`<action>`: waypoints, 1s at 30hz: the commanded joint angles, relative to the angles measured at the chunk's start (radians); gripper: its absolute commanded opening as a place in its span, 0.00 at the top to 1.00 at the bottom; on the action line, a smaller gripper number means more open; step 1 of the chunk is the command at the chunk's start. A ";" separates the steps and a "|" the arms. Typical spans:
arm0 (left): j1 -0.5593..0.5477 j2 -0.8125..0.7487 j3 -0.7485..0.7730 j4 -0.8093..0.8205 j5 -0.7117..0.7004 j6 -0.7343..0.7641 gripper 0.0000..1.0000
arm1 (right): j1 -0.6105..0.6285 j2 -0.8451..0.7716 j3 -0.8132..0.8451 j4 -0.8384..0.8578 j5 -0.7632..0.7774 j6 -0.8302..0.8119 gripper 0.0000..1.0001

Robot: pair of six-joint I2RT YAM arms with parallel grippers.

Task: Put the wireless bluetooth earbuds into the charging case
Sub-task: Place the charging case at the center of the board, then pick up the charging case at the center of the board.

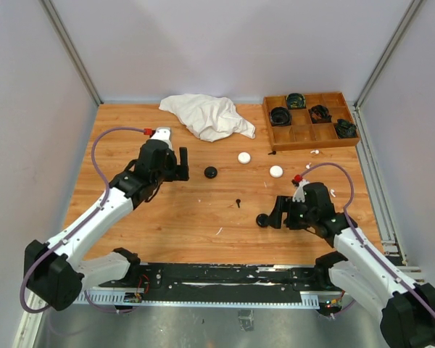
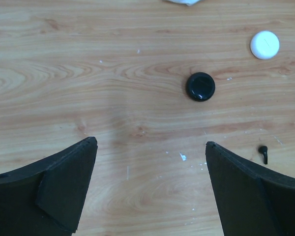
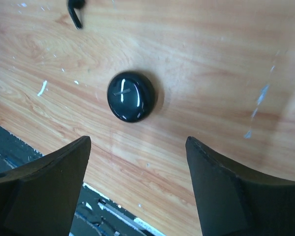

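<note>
A black puck-like case (image 1: 211,172) lies mid-table, and a second black case (image 1: 262,220) lies nearer the front. A tiny black stemmed earbud (image 1: 238,202) lies between them. Two white cases (image 1: 243,156) (image 1: 276,172) lie further back. Small white earbuds (image 1: 314,152) (image 1: 331,192) lie at the right. My left gripper (image 1: 183,165) is open and empty, left of the first black case (image 2: 200,86); the black earbud (image 2: 263,153) shows by its right finger. My right gripper (image 1: 278,212) is open and empty, just right of the second black case (image 3: 131,96). The earbud (image 3: 75,12) shows at the top of the right wrist view.
A crumpled white cloth (image 1: 206,116) lies at the back centre. A wooden compartment tray (image 1: 309,136) with coiled black items stands at the back right. The table's front edge and black rail (image 3: 103,216) are just below my right gripper.
</note>
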 commanded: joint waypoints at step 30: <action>-0.090 0.714 0.264 0.250 0.157 0.165 0.23 | 0.128 -0.062 0.008 0.523 0.163 -0.359 0.08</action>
